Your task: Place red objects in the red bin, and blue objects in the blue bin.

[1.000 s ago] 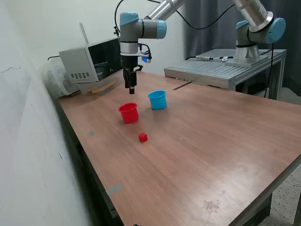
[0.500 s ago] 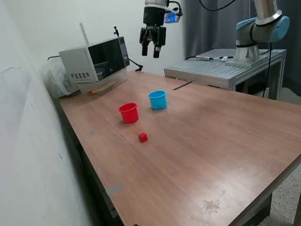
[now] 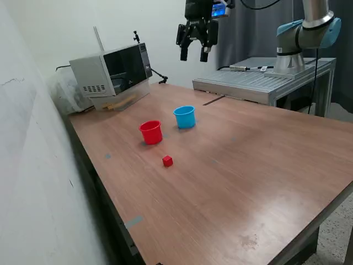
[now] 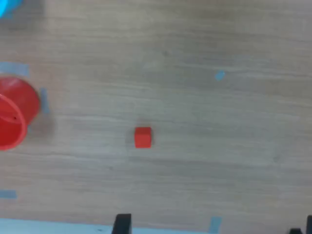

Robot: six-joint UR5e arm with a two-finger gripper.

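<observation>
One small red cube (image 3: 167, 160) lies on the wooden table (image 3: 248, 171), in front of the red cup (image 3: 150, 132). The light blue cup (image 3: 185, 117) stands beside the red cup, toward the exterior view's right. My gripper (image 3: 194, 53) hangs high above the table's middle, open and empty, well away from both cups. In the wrist view the red cube (image 4: 143, 137) sits mid-picture, with the red cup (image 4: 14, 117) and a sliver of the blue cup (image 4: 9, 7) at the edge. Only the fingertips (image 4: 122, 223) show there. No blue cubes and no second red cube are in view.
A microwave-like box (image 3: 107, 70) stands at the table's far corner on the exterior view's left. A grey metal bench (image 3: 259, 83) with a second arm's base (image 3: 300, 38) stands behind the table. Small blue tape marks (image 4: 219, 75) dot the tabletop.
My gripper has risen from just above the red cup to high over the table's middle, moved toward the exterior view's right, and opened. The cups and red cube have not moved.
</observation>
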